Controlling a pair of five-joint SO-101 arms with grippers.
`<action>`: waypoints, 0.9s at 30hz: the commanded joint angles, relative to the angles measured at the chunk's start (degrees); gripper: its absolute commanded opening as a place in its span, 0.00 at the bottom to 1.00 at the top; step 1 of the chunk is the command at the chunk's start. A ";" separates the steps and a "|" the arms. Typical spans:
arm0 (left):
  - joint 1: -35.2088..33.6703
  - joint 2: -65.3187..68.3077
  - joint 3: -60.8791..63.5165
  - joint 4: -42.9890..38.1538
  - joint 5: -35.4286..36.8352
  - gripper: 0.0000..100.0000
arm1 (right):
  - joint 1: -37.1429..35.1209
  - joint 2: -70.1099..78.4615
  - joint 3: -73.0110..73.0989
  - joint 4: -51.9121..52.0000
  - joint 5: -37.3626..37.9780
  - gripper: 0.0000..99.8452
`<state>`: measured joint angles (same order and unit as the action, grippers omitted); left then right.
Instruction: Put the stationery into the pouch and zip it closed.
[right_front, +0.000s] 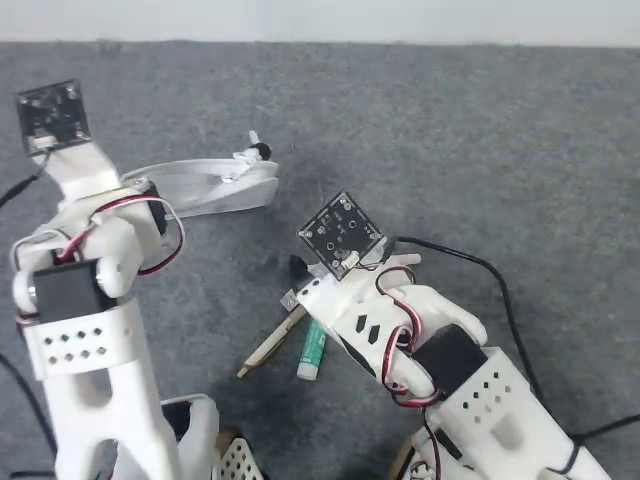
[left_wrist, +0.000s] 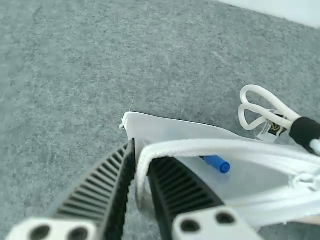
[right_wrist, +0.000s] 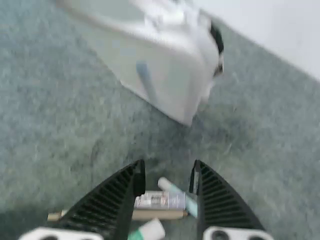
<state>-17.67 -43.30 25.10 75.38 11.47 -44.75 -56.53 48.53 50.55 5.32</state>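
Note:
The white pouch (right_front: 215, 186) hangs over the grey carpet at the back left, its mouth unzipped. My left gripper (left_wrist: 139, 172) is shut on the pouch's rim (left_wrist: 200, 146), holding it up. A blue pen (left_wrist: 217, 163) lies inside, and the black zip pull (left_wrist: 305, 131) with a white cord loop (left_wrist: 260, 114) is at the far end. My right gripper (right_wrist: 165, 182) is open well above the loose stationery, among it a small labelled block and a white-and-teal pen. Next to the block lies a wooden stick (right_front: 268, 345) and beside it a green-and-white tube (right_front: 312, 350).
Grey carpet (right_front: 480, 150) covers the table, with open room at the back right. A black cable (right_front: 500, 290) trails from the right arm. A pale wall runs along the table's far edge (right_front: 320, 20).

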 joint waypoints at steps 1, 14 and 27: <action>-2.02 -0.18 -1.80 -1.49 2.02 0.01 | -0.13 -2.07 -3.78 4.00 -3.60 0.15; -2.02 -0.18 -1.63 -1.49 2.02 0.01 | -0.13 -1.36 -2.37 9.80 -13.45 0.15; -2.02 -0.18 -1.63 -1.49 2.11 0.01 | -0.31 8.22 0.88 7.60 -16.62 0.14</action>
<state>-19.34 -43.30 25.10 75.38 12.79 -44.84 -55.12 50.11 60.04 -7.78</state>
